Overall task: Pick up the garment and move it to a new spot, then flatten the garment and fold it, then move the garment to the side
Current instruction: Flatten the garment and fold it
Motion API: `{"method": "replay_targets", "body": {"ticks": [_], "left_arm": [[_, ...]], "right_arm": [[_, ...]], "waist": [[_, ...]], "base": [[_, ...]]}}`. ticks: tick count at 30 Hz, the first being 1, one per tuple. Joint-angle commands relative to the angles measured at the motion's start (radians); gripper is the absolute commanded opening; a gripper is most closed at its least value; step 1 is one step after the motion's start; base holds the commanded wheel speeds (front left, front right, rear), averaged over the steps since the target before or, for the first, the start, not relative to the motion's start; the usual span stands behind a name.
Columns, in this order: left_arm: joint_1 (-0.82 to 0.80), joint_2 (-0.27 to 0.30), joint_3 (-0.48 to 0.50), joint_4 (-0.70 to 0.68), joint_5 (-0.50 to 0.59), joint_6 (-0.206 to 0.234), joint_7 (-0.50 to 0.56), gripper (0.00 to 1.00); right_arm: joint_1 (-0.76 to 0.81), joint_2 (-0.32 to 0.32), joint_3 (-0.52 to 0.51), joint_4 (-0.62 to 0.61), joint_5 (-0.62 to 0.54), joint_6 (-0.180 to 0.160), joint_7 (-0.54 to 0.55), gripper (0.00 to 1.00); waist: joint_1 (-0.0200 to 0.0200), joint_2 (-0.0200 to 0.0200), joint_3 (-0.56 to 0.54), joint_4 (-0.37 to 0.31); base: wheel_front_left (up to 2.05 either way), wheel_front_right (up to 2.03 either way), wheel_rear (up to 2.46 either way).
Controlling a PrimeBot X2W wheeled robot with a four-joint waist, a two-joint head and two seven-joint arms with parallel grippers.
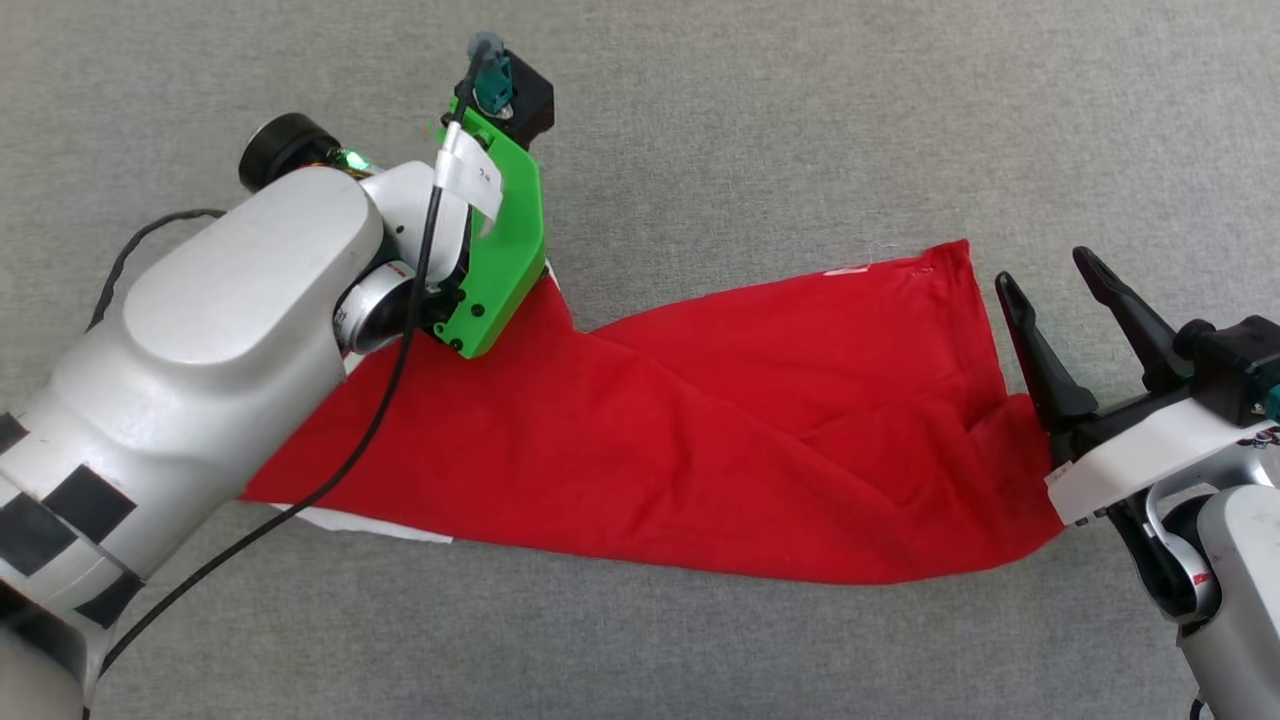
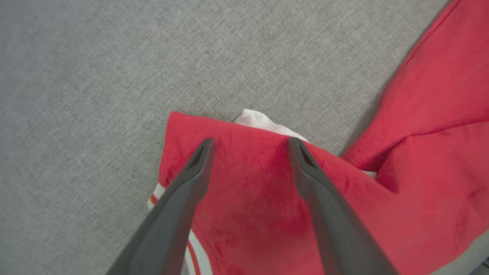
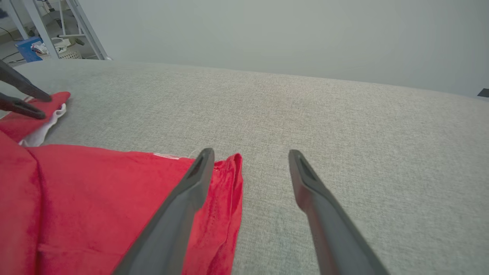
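Grey woven fabric covers the whole counter (image 1: 750,120), and the right wrist view has a plain pale wall behind it with some metal frame legs (image 3: 82,26) off in the far corner.

Starting at the left: the left arm comes in big and white, with a bright green mount (image 1: 500,250) and a black cable (image 1: 380,400) draped across the cloth. Its own camera shows the left claw (image 2: 250,143) with fingers spread apart, holding nothing, tips over a folded corner of the garment (image 1: 700,440). I can't tell if they're actually touching the cloth. A bit of white sleeve (image 2: 263,122) pokes out just past that corner, and striped trim (image 2: 195,244) shows beside one finger.

The garment itself lies flat-ish on the counter as a long red band running from the left arm to the right claw, with a few creases through the middle – a white sliver (image 1: 370,522) peeks from under its lower left edge, and there's a small white mark (image 1: 845,270) near the top right hem.

Over on the right, the right claw (image 1: 1045,270) is also spread wide and empty, sitting just beside the garment's right edge – one finger over the hem, the other over bare grey.
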Motion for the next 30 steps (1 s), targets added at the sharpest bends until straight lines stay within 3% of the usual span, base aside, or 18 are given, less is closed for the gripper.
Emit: {"method": "replay_targets", "body": {"ticks": [1,8,9,10,11,15,22,27,30], "left_arm": [[0.009,-0.011,-0.007,0.019,-0.016,-0.007,-0.002,1.00],[0.078,-0.015,-0.087,0.096,-0.005,-0.025,0.034,1.00],[0.084,-0.015,-0.092,0.103,-0.001,-0.026,0.034,0.89],[0.092,-0.016,-0.095,0.113,-0.001,-0.026,0.026,0.38],[0.098,-0.018,-0.096,0.122,-0.004,-0.027,0.018,0.00],[0.095,-0.033,-0.076,0.128,-0.017,-0.028,-0.076,0.00],[0.016,-0.026,-0.012,-0.003,-0.015,-0.028,-0.305,0.00],[-0.040,-0.021,0.033,-0.085,-0.001,-0.027,-0.385,0.00],[-0.069,-0.049,0.042,-0.111,0.020,-0.018,-0.414,0.00]], "right_arm": [[-0.021,0.004,0.001,0.005,-0.010,-0.001,-0.010,1.00],[-0.037,0.007,0.005,0.028,-0.011,-0.001,-0.022,1.00],[-0.041,0.006,0.006,0.030,-0.012,-0.001,-0.023,1.00],[-0.046,0.006,0.007,0.032,-0.012,-0.001,-0.024,1.00],[-0.050,0.006,0.009,0.034,-0.012,-0.001,-0.024,1.00],[-0.058,0.003,0.016,0.044,-0.013,-0.001,-0.029,1.00],[-0.034,-0.002,-0.005,0.057,-0.007,-0.001,-0.043,1.00],[-0.035,0.009,-0.015,0.046,-0.006,-0.001,-0.051,1.00],[-0.047,0.017,-0.018,0.037,-0.008,-0.001,-0.056,1.00]], "waist": [[0.0000,0.0000,0.026,-0.020],[0.0000,0.0000,0.047,-0.019],[0.0000,0.0000,0.048,-0.018],[0.0000,0.0000,0.048,-0.017],[0.0000,0.0000,0.047,-0.015],[0.0000,0.0000,0.027,-0.006],[0.0000,0.0000,-0.021,0.009],[0.0000,0.0000,-0.011,-0.012],[0.0000,0.0000,0.014,-0.039]], "base": [[0.00,0.00,0.00],[0.00,0.00,0.00],[0.00,0.00,0.00],[0.00,0.00,0.00],[0.00,0.00,0.00],[0.00,0.00,0.00],[0.00,0.00,0.00],[0.00,0.00,0.00],[0.00,0.00,0.00]]}}
